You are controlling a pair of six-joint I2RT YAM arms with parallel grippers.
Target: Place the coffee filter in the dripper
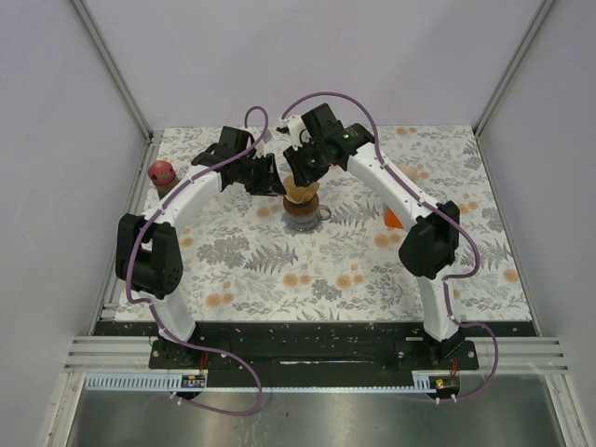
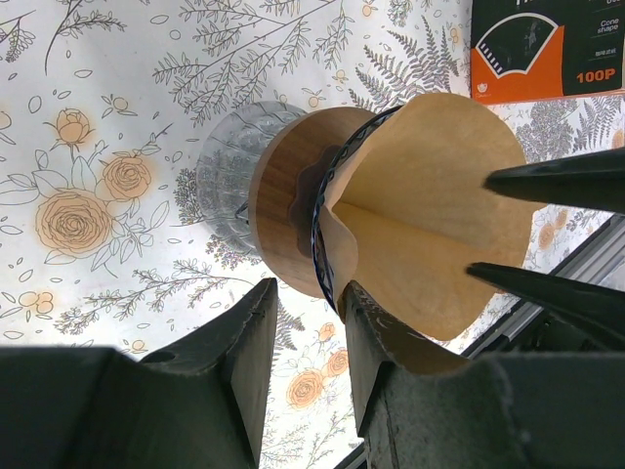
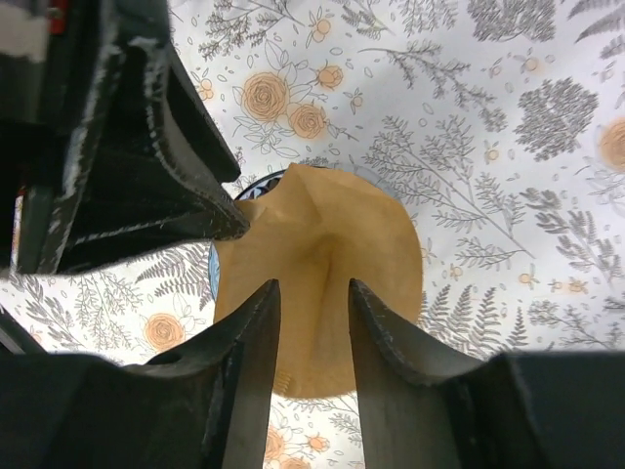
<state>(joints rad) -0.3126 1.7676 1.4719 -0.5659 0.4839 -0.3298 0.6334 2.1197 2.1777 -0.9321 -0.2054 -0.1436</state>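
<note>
Left claw and right claw, both parted, flank coffee filter inside dripper.

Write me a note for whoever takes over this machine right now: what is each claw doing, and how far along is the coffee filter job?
Left gripper: open, holding nothing, close against the rim of the dripper.
Right gripper: open, its fingers on either side of the edge of the coffee filter, not pinching it.
Filter: stands in the dripper's mouth, creased, sticking well above the rim.
Done: the filter is in the dripper.
Left: perhaps press it down so it sits evenly, then back both arms away without dragging it out.
</note>
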